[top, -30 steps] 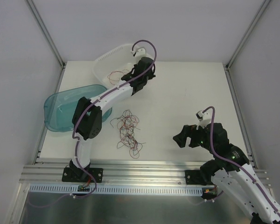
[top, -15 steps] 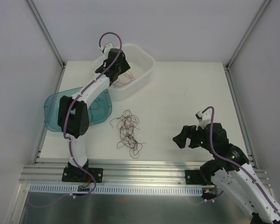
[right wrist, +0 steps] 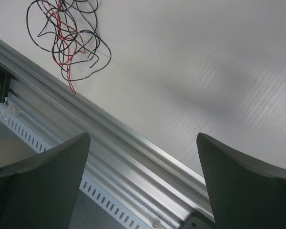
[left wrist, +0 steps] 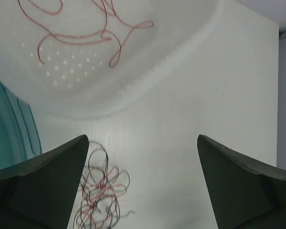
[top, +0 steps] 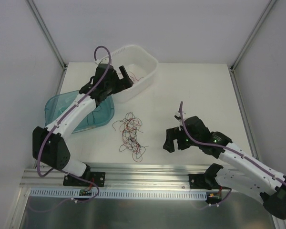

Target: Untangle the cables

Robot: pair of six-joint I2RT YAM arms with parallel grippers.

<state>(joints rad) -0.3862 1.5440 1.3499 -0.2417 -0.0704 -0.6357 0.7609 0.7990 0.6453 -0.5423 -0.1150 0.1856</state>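
The cables (top: 130, 136) lie as a loose clump of thin red and black wires on the white table, between the two arms. In the left wrist view the clump (left wrist: 99, 193) is blurred beside the left finger, and it shows at the top left of the right wrist view (right wrist: 66, 33). A separate red wire (left wrist: 86, 36) lies inside the white basket (top: 145, 64). My left gripper (top: 126, 76) hangs open and empty over the basket's near rim. My right gripper (top: 168, 139) is open and empty, low, just right of the clump.
A teal bin (top: 55, 107) lies left of the basket, under the left arm. The aluminium rail (right wrist: 133, 162) runs along the table's near edge, right below the right gripper. Grey walls close in the table on three sides.
The left gripper has opened and swung from the basket's far right side back to its near rim. The right arm has reached left toward the clump.
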